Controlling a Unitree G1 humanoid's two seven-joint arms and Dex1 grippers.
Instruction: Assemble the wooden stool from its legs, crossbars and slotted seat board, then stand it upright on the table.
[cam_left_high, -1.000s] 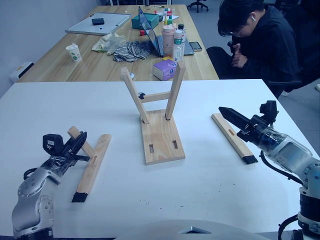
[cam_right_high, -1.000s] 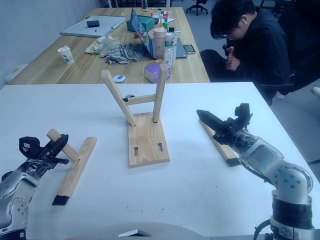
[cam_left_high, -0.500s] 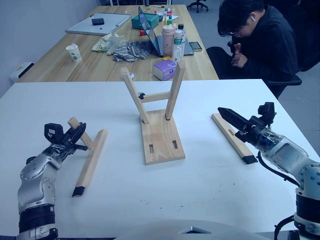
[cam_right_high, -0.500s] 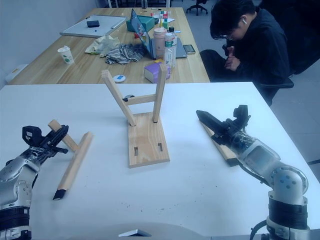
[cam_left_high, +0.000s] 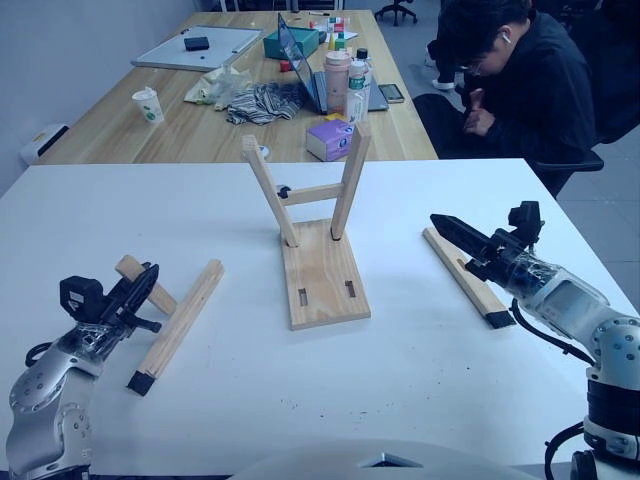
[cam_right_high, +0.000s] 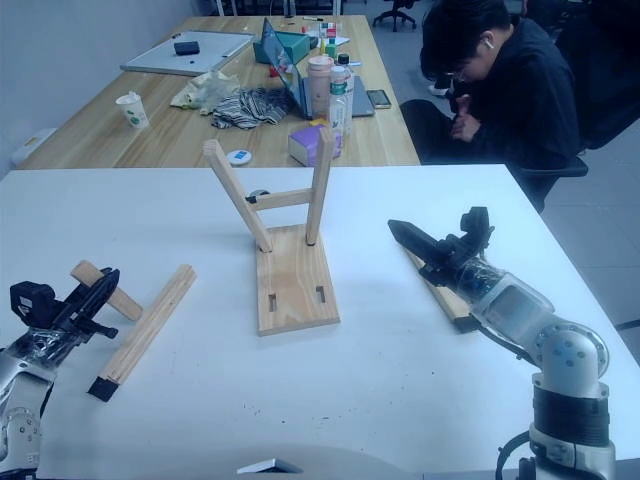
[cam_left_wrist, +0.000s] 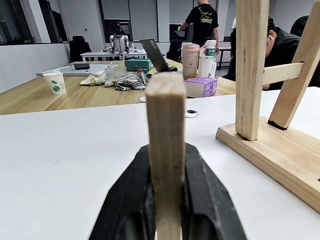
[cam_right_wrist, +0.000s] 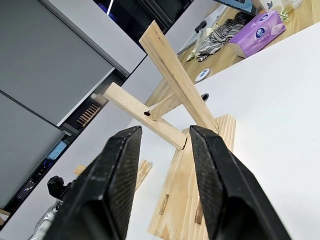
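My left gripper (cam_left_wrist: 165, 156) is clamped on a short wooden bar (cam_left_wrist: 164, 107), lower left. It looks like stiff, light, smooth wood, so I'd squeeze the flat faces. My right gripper (cam_left_high: 445, 224) hangs open over the loose leg (cam_left_high: 472, 282) at right. The seat board (cam_left_high: 325, 280) sits mid-tabletop.

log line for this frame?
left pincer: shut on crossbar | right pincer: open, near right loose leg | seat board: two legs in, two slots empty | left loose leg: lying flat

Head stereo overview, close wrist views
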